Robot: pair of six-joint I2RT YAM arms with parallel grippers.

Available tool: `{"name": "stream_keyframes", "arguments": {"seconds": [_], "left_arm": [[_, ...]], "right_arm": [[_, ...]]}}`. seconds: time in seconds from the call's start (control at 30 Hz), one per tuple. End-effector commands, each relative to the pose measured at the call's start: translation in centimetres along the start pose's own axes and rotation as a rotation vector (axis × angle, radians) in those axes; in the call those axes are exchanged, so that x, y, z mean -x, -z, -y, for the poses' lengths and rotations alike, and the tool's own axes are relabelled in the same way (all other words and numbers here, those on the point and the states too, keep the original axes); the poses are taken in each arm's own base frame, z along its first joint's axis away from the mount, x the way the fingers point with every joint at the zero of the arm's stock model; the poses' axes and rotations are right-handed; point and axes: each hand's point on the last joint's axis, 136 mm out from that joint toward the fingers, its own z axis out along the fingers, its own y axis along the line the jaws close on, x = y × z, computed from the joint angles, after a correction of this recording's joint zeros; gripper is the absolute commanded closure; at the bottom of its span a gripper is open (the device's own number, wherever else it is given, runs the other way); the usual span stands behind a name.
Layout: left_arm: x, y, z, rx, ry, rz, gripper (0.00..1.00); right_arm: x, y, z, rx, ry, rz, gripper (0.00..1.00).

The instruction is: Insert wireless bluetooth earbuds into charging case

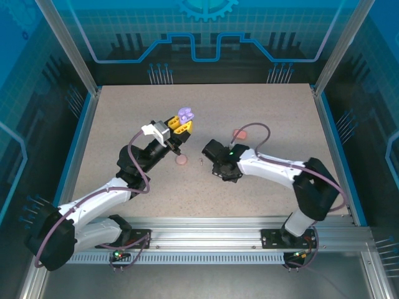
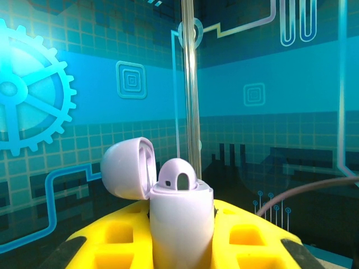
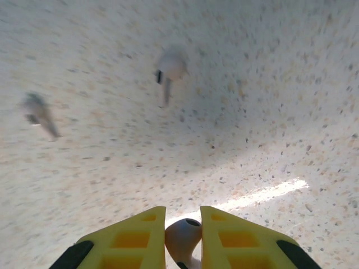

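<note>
Left jaws clamped on the lilac plastic charging case (image 2: 180, 224), raised over the far middle of the speckled beige desk (image 1: 112, 124). Case upright, domed lid (image 2: 128, 168) flipped open to the left. 1 lilac earbud (image 2: 178, 178) sits in a socket, head poking out.

Right jaws low over desk centre, pinched on 1 pale stemmed earbud (image 3: 182, 235); pink or lilac, can't tell.

2 more lie loose on the desk ahead of those jaws, apart from each other: a pale pink bud (image 3: 170, 68) and, to its left, a darker blurred bud (image 3: 38, 112).

From above, 2 small pinkish objects sit on the desk: the near pinkish object (image 1: 181, 160) between the 2 arm ends, the far pinkish object (image 1: 239, 134) just beyond the right arm (image 1: 274, 168).
</note>
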Motion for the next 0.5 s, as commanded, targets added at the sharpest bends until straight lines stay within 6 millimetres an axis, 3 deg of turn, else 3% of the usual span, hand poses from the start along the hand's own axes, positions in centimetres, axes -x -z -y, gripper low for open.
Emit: {"name": "stream_keyframes", "arguments": {"seconds": [0.0,0.27,0.47], "left_arm": [[2.3,-0.4,0.4,-0.021,0.000,0.057,1.00],[2.4,-1.0,0.6,-0.038,-0.006,0.055,1.00],[2.0,-1.4,0.7,-0.051,-0.004,0.040,1.00]], "right_arm": [[3.2,3.2,0.1,0.072,0.014,0.091,0.81],[10.6,13.1,-3.3,0.399,0.025,0.244,0.81],[14.5,20.6,-6.6,0.621,0.080,0.357,0.81]]}}
